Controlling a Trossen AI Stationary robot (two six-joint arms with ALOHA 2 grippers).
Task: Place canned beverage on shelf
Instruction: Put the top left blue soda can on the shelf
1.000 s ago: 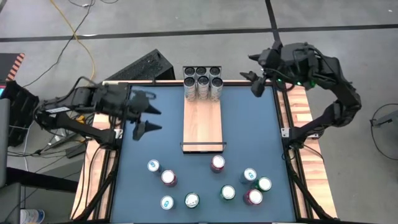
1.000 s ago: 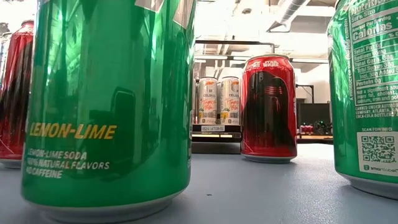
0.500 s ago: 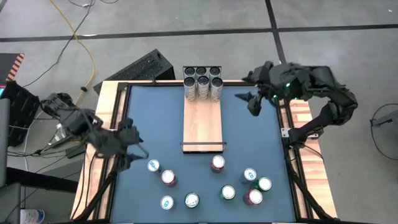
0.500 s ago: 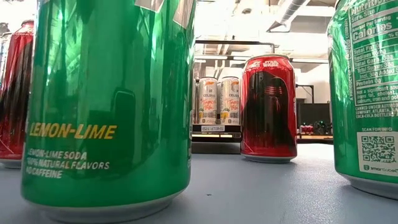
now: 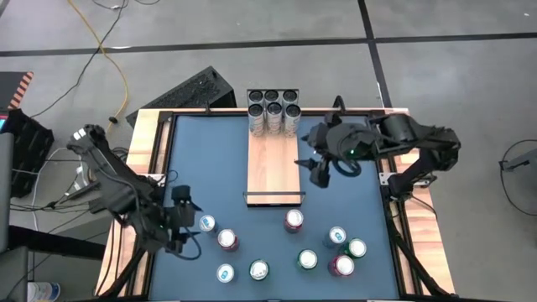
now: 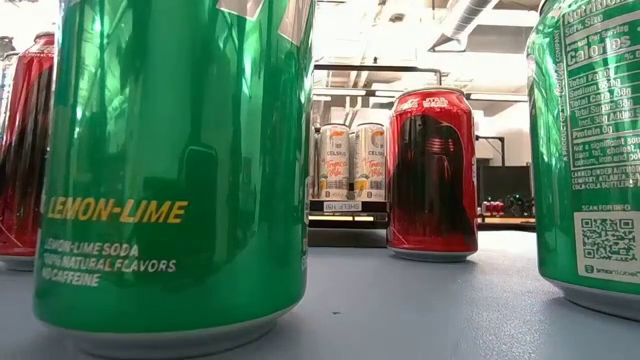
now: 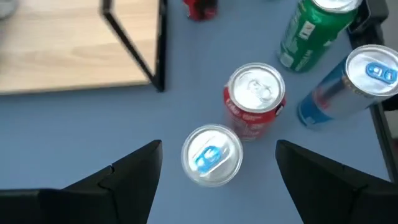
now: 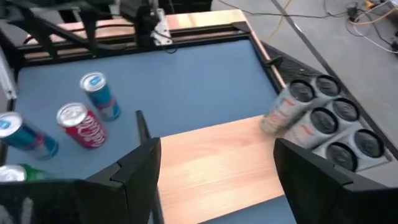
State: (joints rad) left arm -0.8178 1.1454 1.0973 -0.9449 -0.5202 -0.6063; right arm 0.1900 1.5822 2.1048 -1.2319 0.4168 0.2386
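High view: the left gripper (image 5: 179, 221) hangs low over the blue table (image 5: 210, 168) at its near left, fingers spread and empty, just left of a slim blue-tabbed can (image 5: 207, 223) with a red cola can (image 5: 227, 239) just to its right. In the left wrist view that slim can (image 7: 211, 155) sits squarely between the open fingers, the red can (image 7: 255, 99) almost touching it beyond. Centre table, the pale wood shelf (image 5: 273, 164) runs away from the near cans, with six silver cans (image 5: 273, 113) packed at its far end and bare plank up to the black wire rail (image 5: 273, 195). Further loose cans stand at near right, among them a green lemon-lime can (image 5: 308, 259). Right of the shelf, the right gripper (image 5: 312, 164) hovers beside the plank, jaws apart, holding nothing. Judged from this, the pick is the step in hand: the left arm should move right and down, close low on the slim can's body, and lift clear without clipping its red neighbour.
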